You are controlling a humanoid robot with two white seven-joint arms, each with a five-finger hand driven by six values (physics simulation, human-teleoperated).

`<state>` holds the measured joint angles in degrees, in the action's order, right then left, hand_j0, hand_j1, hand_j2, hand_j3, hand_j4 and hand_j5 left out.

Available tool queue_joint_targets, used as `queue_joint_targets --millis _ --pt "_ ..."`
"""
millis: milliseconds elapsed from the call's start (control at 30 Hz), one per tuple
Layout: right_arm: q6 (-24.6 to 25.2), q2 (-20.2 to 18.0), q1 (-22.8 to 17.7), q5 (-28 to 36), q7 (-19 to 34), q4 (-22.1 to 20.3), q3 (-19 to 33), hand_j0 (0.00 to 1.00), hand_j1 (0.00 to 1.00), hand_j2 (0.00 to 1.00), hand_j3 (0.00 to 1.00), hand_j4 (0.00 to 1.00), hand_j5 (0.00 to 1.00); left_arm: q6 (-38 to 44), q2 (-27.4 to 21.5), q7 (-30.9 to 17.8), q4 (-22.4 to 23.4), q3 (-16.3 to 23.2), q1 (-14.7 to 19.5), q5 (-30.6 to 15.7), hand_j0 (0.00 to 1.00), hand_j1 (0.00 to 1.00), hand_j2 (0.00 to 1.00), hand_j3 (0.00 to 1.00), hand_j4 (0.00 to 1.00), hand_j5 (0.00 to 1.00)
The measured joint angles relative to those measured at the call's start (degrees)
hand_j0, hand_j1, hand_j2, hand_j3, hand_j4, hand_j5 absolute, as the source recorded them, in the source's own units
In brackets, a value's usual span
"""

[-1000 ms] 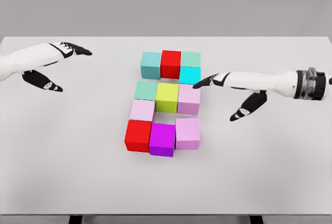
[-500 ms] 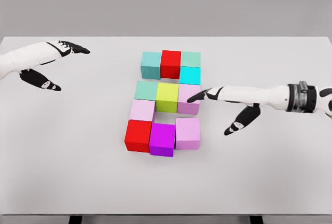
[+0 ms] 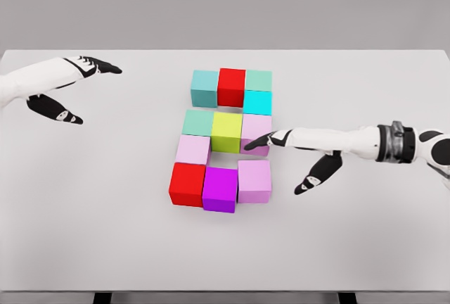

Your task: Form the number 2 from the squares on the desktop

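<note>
The colored cubes (image 3: 226, 141) stand grouped in the middle of the white table (image 3: 105, 212), and the right hand (image 3: 292, 150), fingers spread and holding nothing, reaches its fingertips to the pink cube (image 3: 256, 134), while the left hand (image 3: 70, 86) hovers open far left.

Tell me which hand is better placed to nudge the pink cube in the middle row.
Right. The right hand has its fingertips at the pink cube on that row's right end, fingers open. The left hand hovers far off near the table's left edge.
</note>
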<state>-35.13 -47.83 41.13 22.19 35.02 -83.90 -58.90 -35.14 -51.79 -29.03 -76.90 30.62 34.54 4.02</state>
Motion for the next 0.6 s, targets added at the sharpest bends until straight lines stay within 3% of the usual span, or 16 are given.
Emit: queue_joint_targets --millis 600 --pt "0.0 2.5 0.1 0.0 0.0 4.1 -2.0 1.0 1.0 1.0 1.0 1.0 1.0 0.0 0.0 0.0 0.0 0.0 0.0 0.0 1.0 1.0 1.0 1.0 1.0 1.0"
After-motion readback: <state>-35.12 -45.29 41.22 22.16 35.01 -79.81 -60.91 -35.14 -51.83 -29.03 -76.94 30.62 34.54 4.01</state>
